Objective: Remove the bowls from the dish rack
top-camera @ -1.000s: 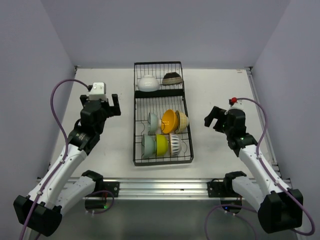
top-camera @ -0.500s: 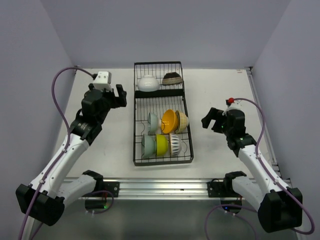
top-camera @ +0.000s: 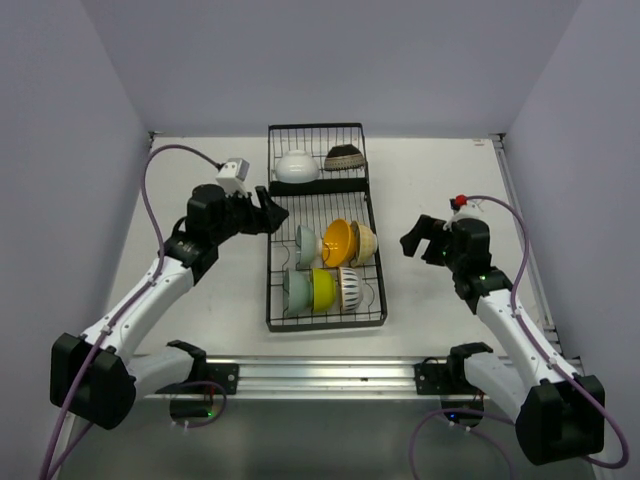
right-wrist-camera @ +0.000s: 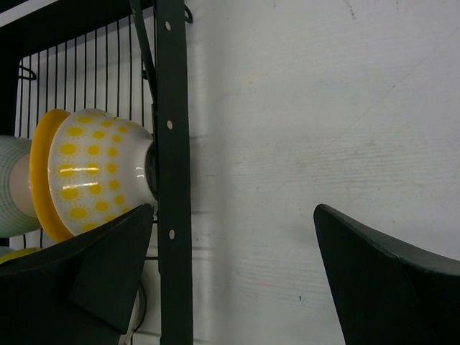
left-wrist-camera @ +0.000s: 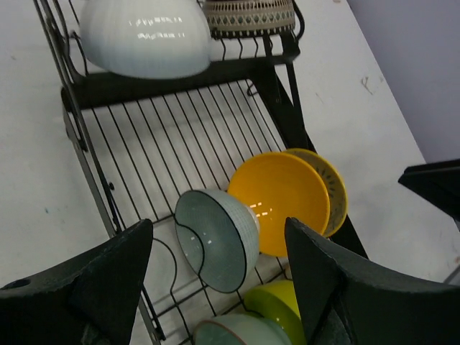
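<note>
Broadly, the white worktop (top-camera: pixel 440 180) is lying open either side of the dish rack (top-camera: pixel 330 186), which is holding all eight bowls (top-camera: pixel 338 240). The left fingers (left-wrist-camera: pixel 108 280) are hovering spread over its left rim; the right fingers (right-wrist-camera: pixel 108 266) are hanging spread beside its right edge.

On the white table (top-camera: pixel 430 180), a long black wire dish rack (top-camera: pixel 275 322) holds a white round bowl (top-camera: pixel 297 167) left of a dark brown patterned bowl (top-camera: pixel 345 157) at its far end, with six small round bowls (top-camera: pixel 340 242) nearer.
</note>
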Controlling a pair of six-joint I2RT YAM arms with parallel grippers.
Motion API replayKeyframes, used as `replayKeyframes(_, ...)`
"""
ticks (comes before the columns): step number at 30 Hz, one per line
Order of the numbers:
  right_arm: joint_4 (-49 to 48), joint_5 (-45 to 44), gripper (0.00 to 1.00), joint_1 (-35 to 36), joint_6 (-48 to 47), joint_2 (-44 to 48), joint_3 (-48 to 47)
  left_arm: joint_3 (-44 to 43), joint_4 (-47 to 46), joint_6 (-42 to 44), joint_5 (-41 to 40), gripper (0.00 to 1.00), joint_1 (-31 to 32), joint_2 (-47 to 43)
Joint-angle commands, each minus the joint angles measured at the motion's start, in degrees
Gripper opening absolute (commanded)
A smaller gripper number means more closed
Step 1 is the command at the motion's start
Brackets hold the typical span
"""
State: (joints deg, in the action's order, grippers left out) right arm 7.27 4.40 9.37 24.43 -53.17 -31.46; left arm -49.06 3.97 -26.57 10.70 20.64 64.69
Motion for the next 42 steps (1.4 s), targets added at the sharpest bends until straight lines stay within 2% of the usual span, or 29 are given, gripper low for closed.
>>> replayKeyframes(1,-3.4,2.0,0.98,0.1,0.2,-0.1,-0.1,3.9,-3.0,-2.8,8.6,0.77,-0.3,-2.5)
replayKeyframes(4,-3.7,3.5,0.99,0.2,-0.1,-0.2,-0.2,6.0,-2.9,-2.7,8.5,0.76,-0.2,-2.4)
replayKeyframes(16,-3.9,2.9,0.98,0.1,-0.1,-0.1,0.2,9.2,-15.0,-7.0,14.6,0.73,0.0,6.0)
replayKeyframes(29,-4.1,2.8,0.99,0.1,-0.2,-0.8,0.0,7.5,-18.0,-7.7,14.3,0.68,3.0,14.1)
replayKeyframes(32,-4.1,2.6,0.99,0.2,-0.1,-0.9,0.0,7.6,-18.4,-8.3,13.8,0.65,3.9,15.6)
replayKeyframes(34,-4.1,2.5,0.99,0.1,-0.2,-0.9,-0.1,8.0,-19.3,-9.1,13.9,0.58,4.3,16.2)
replayKeyframes(42,-4.1,2.5,0.99,0.1,-0.1,-1.2,-0.1,7.6,-21.5,-10.6,13.9,0.52,6.1,18.2)
